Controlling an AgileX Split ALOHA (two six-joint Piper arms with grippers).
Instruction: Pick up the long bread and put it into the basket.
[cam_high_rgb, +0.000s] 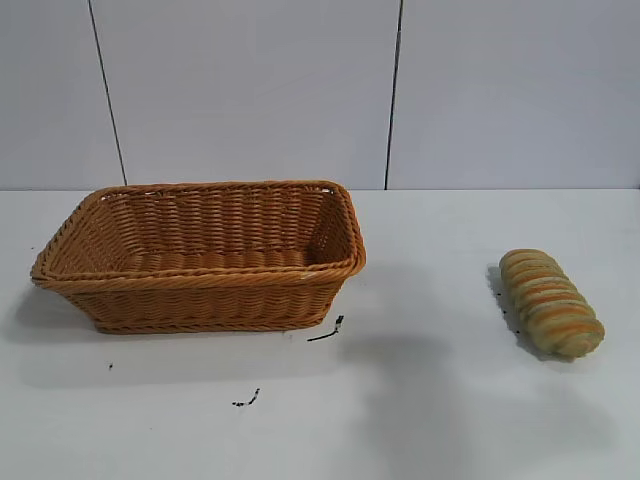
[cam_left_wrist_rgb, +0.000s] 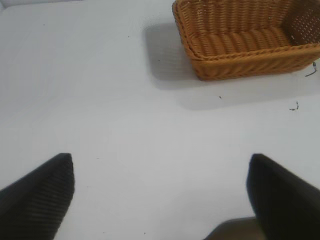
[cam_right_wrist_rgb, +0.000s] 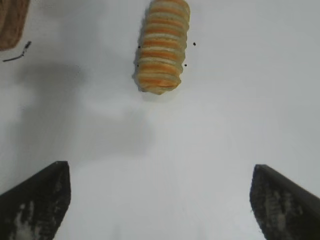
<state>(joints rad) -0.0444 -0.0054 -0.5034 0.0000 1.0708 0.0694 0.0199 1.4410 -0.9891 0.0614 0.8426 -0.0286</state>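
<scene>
- Nearest the exterior camera lies bare white bench (cam_high_rgb: 420, 420), with two small dark scraps (cam_high_rgb: 246, 399) close to the basket's front wall.
- Behind them, the woven wicker basket (cam_high_rgb: 200, 300) sits on the left half of the bench, open side up and with nothing in it, so it is ready to receive the load.
- Well apart from it, on the right half, the long bread (cam_high_rgb: 551, 302) lies flat on the bench, one end angled toward the front; nothing touches it.
- Neither arm shows in the exterior view; each gripper appears only in its own wrist camera.
- Right gripper (cam_right_wrist_rgb: 160, 200) hangs over bare bench with its jaws released and spread wide, holding nothing. The bread lies ahead of it, lengthwise along the line of approach, which probably suits a grasp across the loaf's narrow width.
- Left gripper (cam_left_wrist_rgb: 160, 195) also hangs with jaws released and wide apart, empty, over open bench with the basket farther off; it looks parked.
- My reading is that the pick has not started, and the right arm is the natural one for it.
- Nothing stands between bread and basket. The basket's flared near wall and braided rim are the only thing to clear on the way in.
</scene>
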